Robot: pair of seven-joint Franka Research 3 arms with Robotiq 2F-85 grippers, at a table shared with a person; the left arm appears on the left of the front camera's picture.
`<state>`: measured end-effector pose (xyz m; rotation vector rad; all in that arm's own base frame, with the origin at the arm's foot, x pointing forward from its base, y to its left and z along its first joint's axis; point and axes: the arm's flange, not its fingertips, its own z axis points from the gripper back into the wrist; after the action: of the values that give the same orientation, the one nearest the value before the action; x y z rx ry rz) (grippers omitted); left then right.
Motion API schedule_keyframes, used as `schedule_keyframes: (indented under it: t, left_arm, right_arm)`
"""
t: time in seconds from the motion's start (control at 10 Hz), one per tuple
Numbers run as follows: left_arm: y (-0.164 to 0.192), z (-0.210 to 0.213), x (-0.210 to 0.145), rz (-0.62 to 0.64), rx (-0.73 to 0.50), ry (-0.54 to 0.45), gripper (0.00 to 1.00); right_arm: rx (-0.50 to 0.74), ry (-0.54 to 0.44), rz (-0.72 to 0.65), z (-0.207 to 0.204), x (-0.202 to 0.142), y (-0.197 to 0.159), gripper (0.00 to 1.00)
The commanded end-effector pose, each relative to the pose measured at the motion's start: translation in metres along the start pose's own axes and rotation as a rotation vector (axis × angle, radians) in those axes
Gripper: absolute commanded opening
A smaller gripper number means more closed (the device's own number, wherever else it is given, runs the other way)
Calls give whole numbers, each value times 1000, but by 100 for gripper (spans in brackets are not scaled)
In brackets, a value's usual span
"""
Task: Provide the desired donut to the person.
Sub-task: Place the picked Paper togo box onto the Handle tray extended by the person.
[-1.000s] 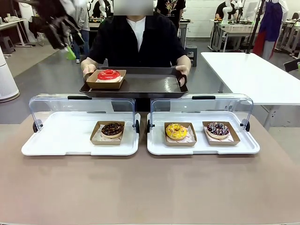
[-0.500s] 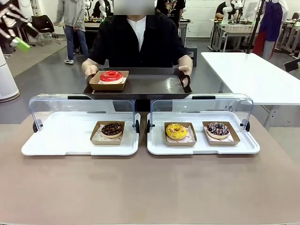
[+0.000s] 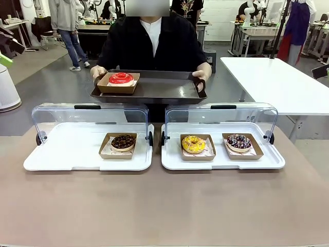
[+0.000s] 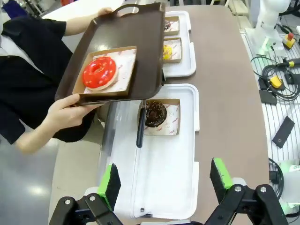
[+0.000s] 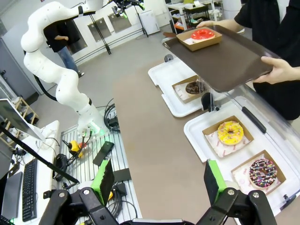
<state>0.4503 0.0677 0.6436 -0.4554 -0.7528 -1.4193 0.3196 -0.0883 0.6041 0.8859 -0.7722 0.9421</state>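
The person [image 3: 149, 43] in a black top holds a dark brown tray [image 3: 164, 90] in both hands above the far display cases. A red-glazed donut [image 3: 121, 78] in a cardboard box sits at the tray's left end. On the table, a chocolate donut [image 3: 123, 142] lies in the left white tray, and a yellow donut [image 3: 193, 144] and a sprinkled chocolate donut [image 3: 239, 142] lie in the right one. My left gripper [image 4: 164, 180] hangs open and empty high above the left tray, looking down on the red donut [image 4: 99, 72]. My right gripper [image 5: 158, 180] is open and empty too, high over the table's right side.
Each white tray [image 3: 67, 157] has a clear lid [image 3: 90, 118] hinged up at its far side. The brown table's near half [image 3: 164, 206] is bare. A white table [image 3: 277, 82] stands at the back right. Cables and small devices [image 4: 274, 84] lie beside the table.
My left gripper has swung away to the picture's left edge. The person has raised the tray a little, still with the red donut on it. The donuts on the table have not moved.
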Motion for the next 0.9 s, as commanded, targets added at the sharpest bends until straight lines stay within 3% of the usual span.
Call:
schedule_keyframes:
  t: [0.0,0.3,0.4,0.5,0.8]
  left_arm:
    - [-5,3,4,-2,-25,-70,100]
    - [-3,0,3,3,-17,-36,100]
    - [10,4,-14,83,-76,-258,100]
    - [14,7,-27,88,-106,-366,100]
    - [7,3,-61,24,-65,-479,100]
  right_arm:
    - [12,-24,16,-1,3,-1,100]
    - [12,-24,16,-1,3,-1,100]
    - [12,-24,16,-1,3,-1,100]
    - [12,-24,16,-1,3,-1,100]
    - [12,-24,16,-1,3,-1,100]
